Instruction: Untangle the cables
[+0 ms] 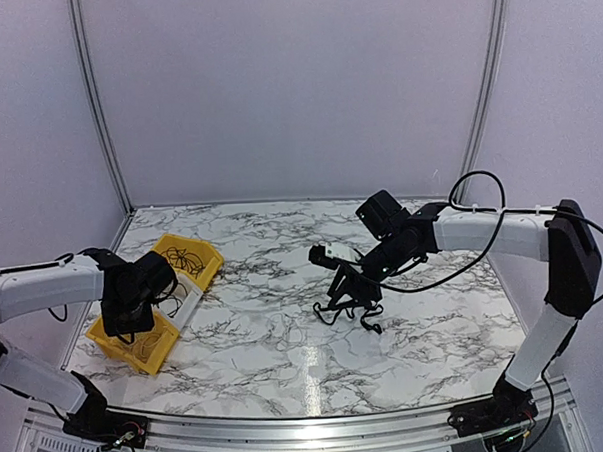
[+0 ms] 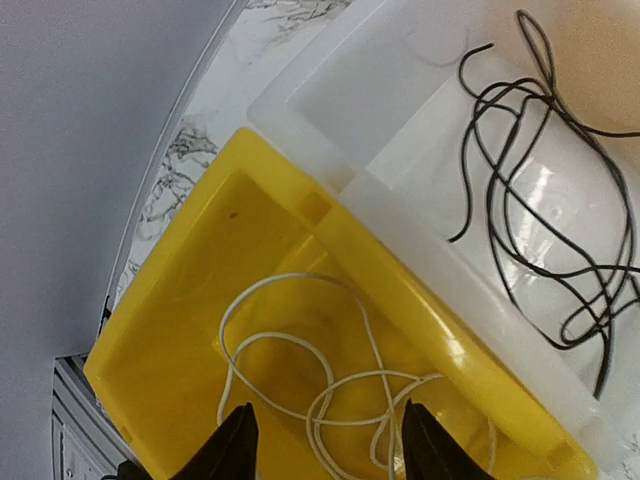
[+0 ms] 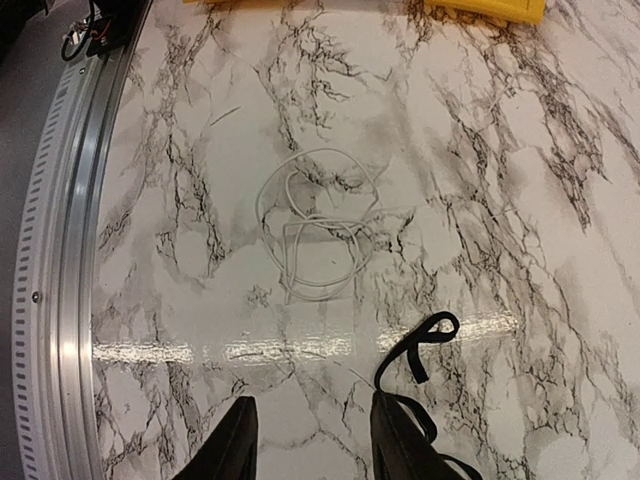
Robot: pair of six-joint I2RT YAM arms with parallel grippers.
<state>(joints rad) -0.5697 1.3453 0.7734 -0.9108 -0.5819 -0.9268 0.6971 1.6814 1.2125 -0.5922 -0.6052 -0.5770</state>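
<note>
Left gripper [image 2: 328,410] first: its jaws stand wide with nothing pinched between them, low over a yellow bin [image 2: 175,300] that fills the lower left of my wrist view. A white cable [image 2: 345,380] lies in loose loops on the bin's floor, directly under and between my fingertips, though I cannot tell whether they touch it. Just beyond the bin's far wall, in the upper right of that frame, sits a clear bin [image 2: 400,110] holding thin black cables [image 2: 505,190] in open, overlapping loops, apart from my fingers. My right gripper [image 3: 315,400] reaches to the middle of the marble table [image 3: 500,150], its jaws partly apart and the gap between them bare. A black clump [image 1: 343,302] of cable sits right at that gripper in the overhead view (hanging from it or merely against it, I cannot tell). In my wrist view one black loop [image 3: 440,318] curls just above the finger at the lower right, and the strand runs down that finger's outer side. A white coil [image 3: 320,222] lies flat on the marble in the centre of that frame, beyond my fingertips and clear of them.
</note>
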